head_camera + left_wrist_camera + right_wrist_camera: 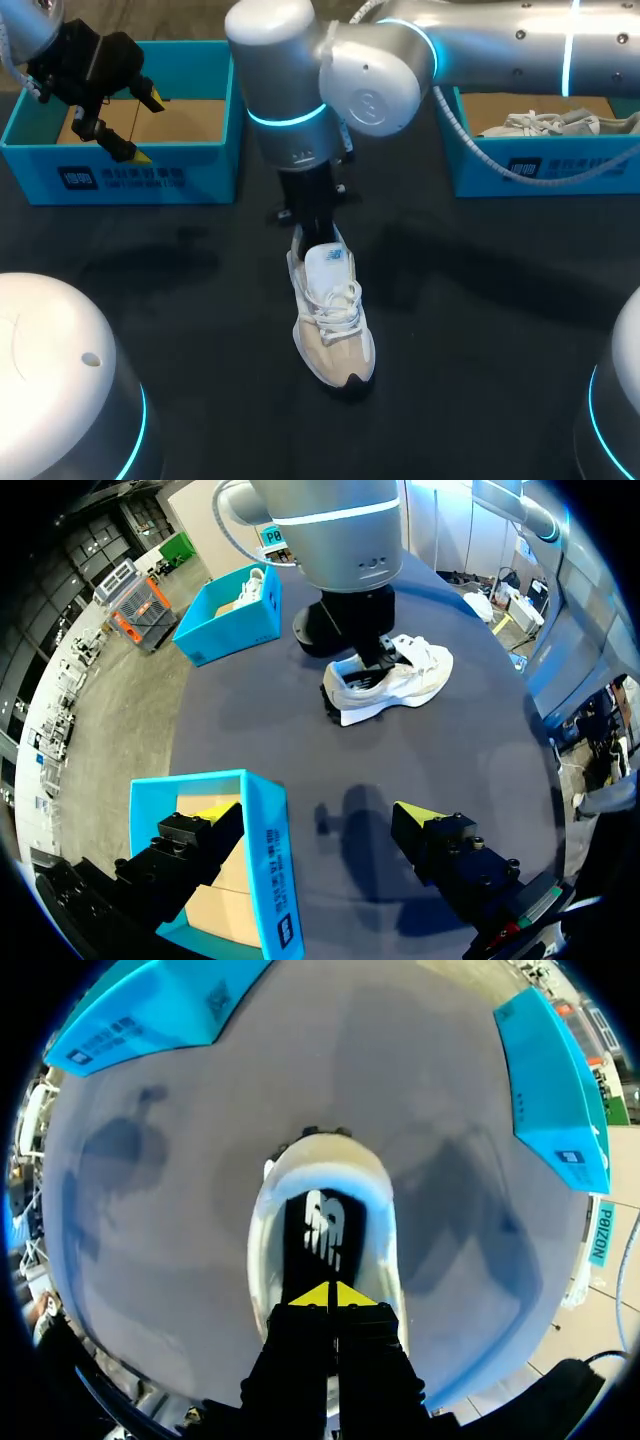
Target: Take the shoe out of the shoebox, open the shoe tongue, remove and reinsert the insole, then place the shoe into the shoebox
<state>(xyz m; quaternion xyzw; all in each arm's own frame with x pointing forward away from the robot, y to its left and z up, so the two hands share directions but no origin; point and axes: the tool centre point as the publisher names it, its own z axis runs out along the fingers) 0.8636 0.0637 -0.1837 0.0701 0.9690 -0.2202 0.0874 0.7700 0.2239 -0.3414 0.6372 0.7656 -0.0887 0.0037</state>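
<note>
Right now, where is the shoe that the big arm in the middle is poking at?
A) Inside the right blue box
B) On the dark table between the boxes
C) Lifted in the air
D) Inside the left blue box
B: the shoe lies flat on the table, between the left shoebox and the right shoebox, with the right gripper at its heel opening.
</note>
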